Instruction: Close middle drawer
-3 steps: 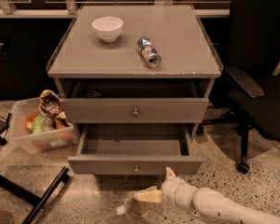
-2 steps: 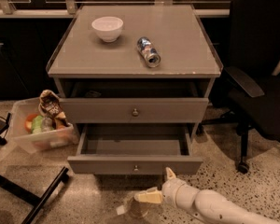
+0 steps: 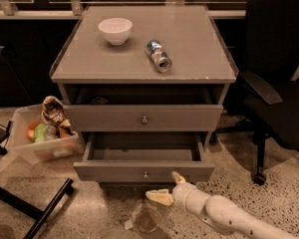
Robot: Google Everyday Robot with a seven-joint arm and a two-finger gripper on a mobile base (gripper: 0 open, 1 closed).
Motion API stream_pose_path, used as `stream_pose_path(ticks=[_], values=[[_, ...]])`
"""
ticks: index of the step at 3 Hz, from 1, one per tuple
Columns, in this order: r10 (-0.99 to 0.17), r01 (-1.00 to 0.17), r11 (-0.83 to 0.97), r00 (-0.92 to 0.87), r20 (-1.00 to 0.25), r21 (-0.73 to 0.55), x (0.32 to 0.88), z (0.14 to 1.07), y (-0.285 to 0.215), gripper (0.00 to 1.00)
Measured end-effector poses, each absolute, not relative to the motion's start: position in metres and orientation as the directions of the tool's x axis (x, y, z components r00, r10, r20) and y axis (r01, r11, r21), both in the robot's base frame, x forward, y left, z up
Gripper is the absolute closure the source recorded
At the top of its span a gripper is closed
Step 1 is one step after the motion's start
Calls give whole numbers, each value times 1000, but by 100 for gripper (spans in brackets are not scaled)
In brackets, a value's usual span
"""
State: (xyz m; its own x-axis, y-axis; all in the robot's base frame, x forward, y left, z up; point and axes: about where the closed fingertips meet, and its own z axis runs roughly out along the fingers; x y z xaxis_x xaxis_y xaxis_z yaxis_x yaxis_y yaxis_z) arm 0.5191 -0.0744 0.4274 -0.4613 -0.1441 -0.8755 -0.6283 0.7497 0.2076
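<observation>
Camera view: open middle drawer, gripper just below its front

The middle drawer [image 3: 114, 172] is pulled well out of the desk [image 3: 139, 63], with its plain grey inside showing and nothing visible in it. It sits under the taller upper drawer [image 3: 189, 118], which is almost shut. The front's long axis runs left to right across the view, and its small knob [image 3: 145, 174] is centred.

The gripper [image 3: 161, 184] is just below and slightly right of the knob, at the lower edge of the front. Its fingers are spread apart and hold nothing. One finger [image 3: 177, 177] points up at the front, right of the knob. I cannot tell whether it touches. The other points left, below the front. The arm [image 3: 224, 215] comes in from the lower right.

From the gripper, the drawer lies up and away, toward the desk. My judgement is that the closing push must go straight into the front, square to its long axis and near the knob, so the drawer does not skew. A transparent cup-like thing [image 3: 145, 218] stands on the floor just below the gripper.
</observation>
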Motion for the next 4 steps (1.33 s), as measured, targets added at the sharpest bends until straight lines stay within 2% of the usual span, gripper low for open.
stream_pose_path(ticks=[3, 4], values=[[-166, -605, 780, -444, -880, 159, 621, 415, -73, 88], [-167, -604, 782, -444, -881, 156, 624, 415, -72, 85]])
